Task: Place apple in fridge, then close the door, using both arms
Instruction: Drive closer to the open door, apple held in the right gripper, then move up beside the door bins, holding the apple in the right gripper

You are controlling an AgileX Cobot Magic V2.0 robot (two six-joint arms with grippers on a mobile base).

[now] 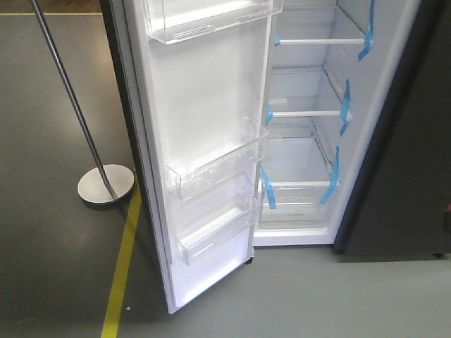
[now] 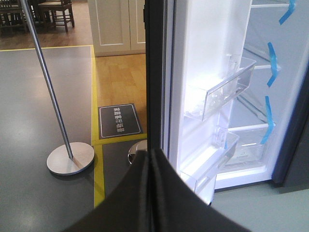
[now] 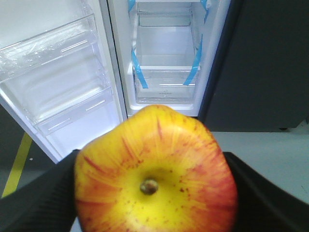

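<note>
Apple (image 3: 155,174) pinched in right pincer (image 3: 155,195), facing open fridge (image 1: 303,162); left pincer (image 2: 151,157) pressed together near open door (image 1: 204,105) edge; pole stand (image 1: 106,184) on floor (image 1: 56,267) beyond door.

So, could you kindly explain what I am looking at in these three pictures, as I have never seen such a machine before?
Gladly. It is a robot with two arms, each ending in a pincer with a camera at its wrist. The front view looks at the fridge, its door standing open, showing clear bins and white shelves marked with blue tape. A metal pole stand is on the floor to the left. The left wrist view shows the left pincer, shut and holding nothing, pointing towards the door's edge. The right wrist view shows the right pincer gripping the apple, facing the open fridge.
</note>
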